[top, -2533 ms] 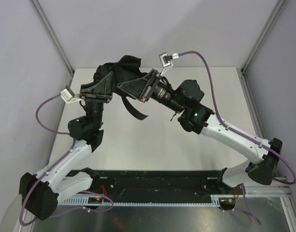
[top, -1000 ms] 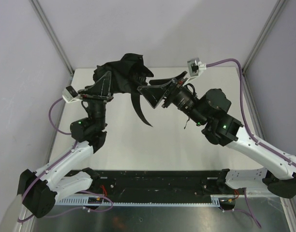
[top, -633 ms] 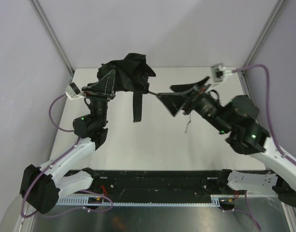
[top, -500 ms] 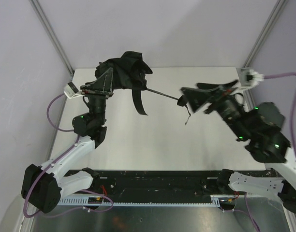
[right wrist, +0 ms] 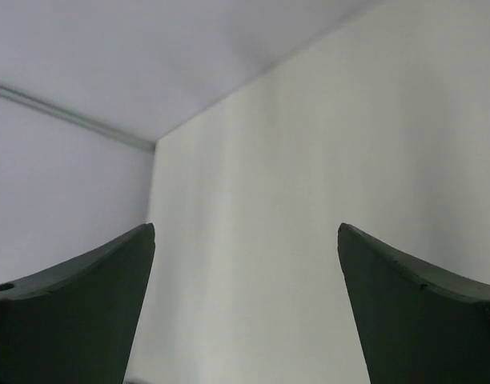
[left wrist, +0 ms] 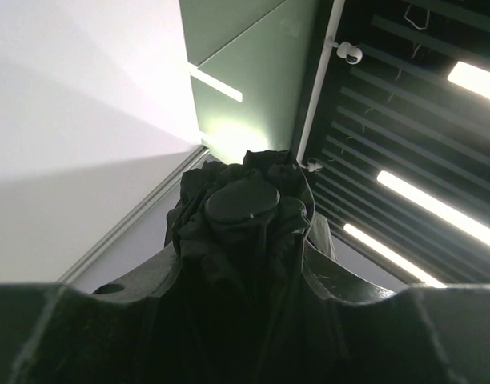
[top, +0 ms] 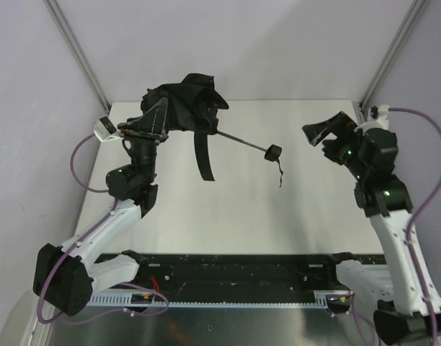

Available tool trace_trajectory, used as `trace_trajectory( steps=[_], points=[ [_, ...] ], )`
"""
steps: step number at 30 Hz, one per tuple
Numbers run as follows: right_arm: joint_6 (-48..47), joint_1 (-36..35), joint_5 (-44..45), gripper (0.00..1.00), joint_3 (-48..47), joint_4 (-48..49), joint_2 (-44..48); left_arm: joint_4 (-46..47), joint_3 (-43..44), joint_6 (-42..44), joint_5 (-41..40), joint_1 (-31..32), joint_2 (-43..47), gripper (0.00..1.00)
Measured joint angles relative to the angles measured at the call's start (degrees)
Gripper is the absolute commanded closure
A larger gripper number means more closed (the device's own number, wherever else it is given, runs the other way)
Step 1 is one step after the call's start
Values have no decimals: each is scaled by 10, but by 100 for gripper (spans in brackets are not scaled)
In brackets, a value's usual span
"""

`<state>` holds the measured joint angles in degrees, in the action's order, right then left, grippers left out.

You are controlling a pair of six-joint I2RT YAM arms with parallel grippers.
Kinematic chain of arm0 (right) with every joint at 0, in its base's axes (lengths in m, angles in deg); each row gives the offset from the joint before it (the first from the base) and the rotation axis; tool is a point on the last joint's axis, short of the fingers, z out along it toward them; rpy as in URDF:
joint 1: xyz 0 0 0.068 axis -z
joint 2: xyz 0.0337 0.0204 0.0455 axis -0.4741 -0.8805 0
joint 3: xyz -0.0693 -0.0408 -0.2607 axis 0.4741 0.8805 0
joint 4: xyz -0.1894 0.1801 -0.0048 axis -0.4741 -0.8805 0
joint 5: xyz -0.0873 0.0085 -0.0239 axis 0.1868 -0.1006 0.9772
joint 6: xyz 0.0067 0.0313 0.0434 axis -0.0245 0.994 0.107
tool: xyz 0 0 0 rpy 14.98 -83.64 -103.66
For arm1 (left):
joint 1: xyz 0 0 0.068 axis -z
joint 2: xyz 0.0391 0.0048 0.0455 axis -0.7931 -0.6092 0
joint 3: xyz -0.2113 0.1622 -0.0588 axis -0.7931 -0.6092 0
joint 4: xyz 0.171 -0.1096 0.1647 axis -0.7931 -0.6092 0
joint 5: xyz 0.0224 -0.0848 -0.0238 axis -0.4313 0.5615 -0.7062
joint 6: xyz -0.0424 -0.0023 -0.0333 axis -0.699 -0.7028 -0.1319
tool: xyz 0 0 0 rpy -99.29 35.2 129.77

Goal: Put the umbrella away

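Observation:
High above the table's far left, my left gripper is shut on the bunched black canopy of the umbrella. In the left wrist view the fabric and its round cap fill the space between my fingers. The thin dark shaft sticks out to the right and ends in the small black knob handle, with the wrist strap dangling under it. A wider fabric strap hangs from the canopy. My right gripper is open and empty, right of the knob and apart from it; its wrist view shows only table between the jaws.
The white table is boxed in by grey walls with metal posts at the far corners. A black rail runs along the near edge between the arm bases. Purple cables loop beside both arms.
My right gripper has let go of the canopy, opened wide and swung away to the right. The shaft now sticks out free. The left gripper keeps its hold.

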<state>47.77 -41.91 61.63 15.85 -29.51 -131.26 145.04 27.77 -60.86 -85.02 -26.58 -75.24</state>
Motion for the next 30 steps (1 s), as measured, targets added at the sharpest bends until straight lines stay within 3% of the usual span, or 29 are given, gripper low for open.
trace_trajectory(
  steps=[3, 5, 8, 14, 20, 30],
  points=[
    [130, 63, -147, 5, 102, 80, -26, 2, 14, -13, 7, -2, -6, 100],
    [247, 47, -216, 6, 185, 171, -49, 5, 26, -23, 13, -2, -15, 100],
    [411, -46, -264, 8, 257, 289, -86, 9, 35, -37, 16, -3, -30, 100],
    [649, -267, -247, 12, 268, 510, -123, 3, 36, -48, 24, -3, -44, 100],
    [746, -334, -206, 20, 268, 614, -144, 2, 37, -54, 33, -3, -44, 100],
    [780, -377, -161, 32, 268, 647, -175, 2, 37, -58, 35, -2, -44, 100]
  ],
)
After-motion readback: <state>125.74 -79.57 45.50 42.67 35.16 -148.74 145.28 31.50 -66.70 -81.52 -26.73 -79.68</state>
